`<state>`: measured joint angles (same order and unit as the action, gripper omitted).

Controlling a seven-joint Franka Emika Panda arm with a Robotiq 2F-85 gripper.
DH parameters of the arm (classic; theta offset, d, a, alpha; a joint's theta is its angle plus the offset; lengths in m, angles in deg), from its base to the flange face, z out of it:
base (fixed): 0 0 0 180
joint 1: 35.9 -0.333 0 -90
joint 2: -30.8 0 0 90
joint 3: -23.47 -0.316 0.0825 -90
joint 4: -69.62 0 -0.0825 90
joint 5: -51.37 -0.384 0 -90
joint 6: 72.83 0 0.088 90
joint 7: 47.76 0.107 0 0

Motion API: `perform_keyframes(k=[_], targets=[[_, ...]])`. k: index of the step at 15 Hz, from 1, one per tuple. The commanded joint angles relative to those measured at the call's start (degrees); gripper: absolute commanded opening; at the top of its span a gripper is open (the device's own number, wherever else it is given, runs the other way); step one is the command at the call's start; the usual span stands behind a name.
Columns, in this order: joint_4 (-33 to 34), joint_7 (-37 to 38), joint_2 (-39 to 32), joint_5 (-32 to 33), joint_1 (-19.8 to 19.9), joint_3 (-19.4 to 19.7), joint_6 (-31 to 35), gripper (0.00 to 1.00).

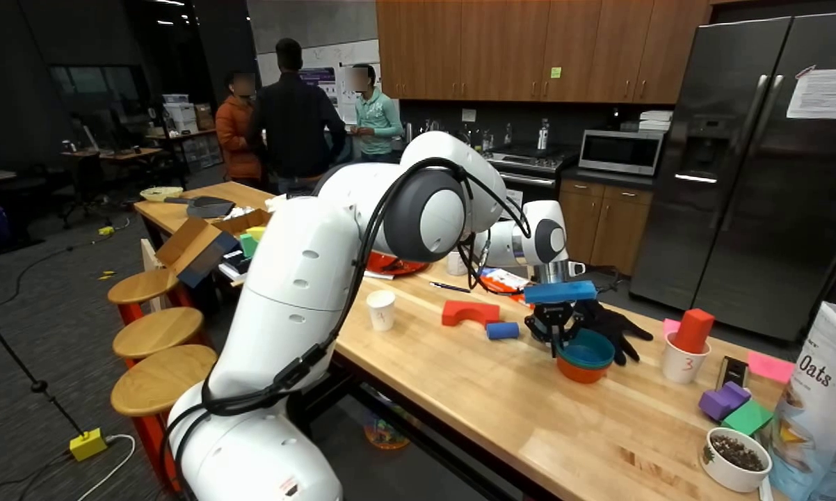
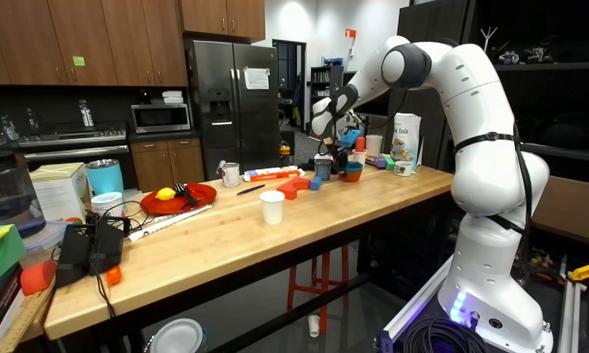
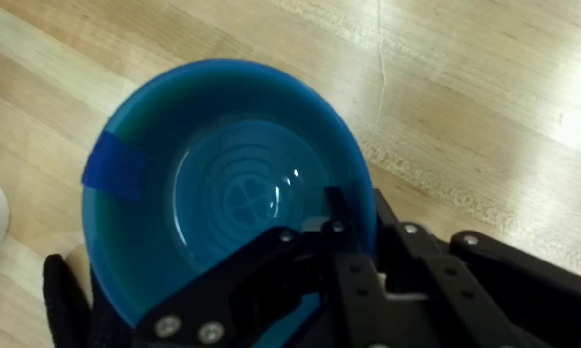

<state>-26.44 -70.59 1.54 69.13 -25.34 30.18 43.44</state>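
In an exterior view, the pincer points down at one side of a teal bowl, which sits in an orange bowl on the desk, between the two long edges. A glove lies just beside the bowls, toward the far long edge. Near that same edge, a red block stands in a cup marked 3. A red arch and a blue cylinder lie next to each other, left of the bowls.

In an exterior view, the bowls stand nearer the desk's right-hand end than its left. Toward that end are an oats bag and a white bowl. A red plate with a lemon and a fork on it lies by the far long edge, toward the left-hand end. A white cup stands closer to the near long edge.

In the wrist view, the pincer's fingers stand close together, one inside the teal bowl and one outside, with its rim pinched between them. Blue tape covers part of the rim across from the fingers.
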Motion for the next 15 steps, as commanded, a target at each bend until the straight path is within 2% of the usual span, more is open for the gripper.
perform_keyframes(k=[1, 5, 9, 15], targets=[[0.5, -2.5, -0.2, -2.4, 1.4, -1.3, 0.8, 0.03], [-1.4, -1.2, 2.1, -1.1, 0.7, -1.0, 2.2, 0.02], [-5.8, 2.4, 5.6, 2.1, -2.0, -0.5, 5.4, 0.03], [-12.7, 16.1, 12.3, 9.0, -8.6, -0.2, 6.0, 0.03]])
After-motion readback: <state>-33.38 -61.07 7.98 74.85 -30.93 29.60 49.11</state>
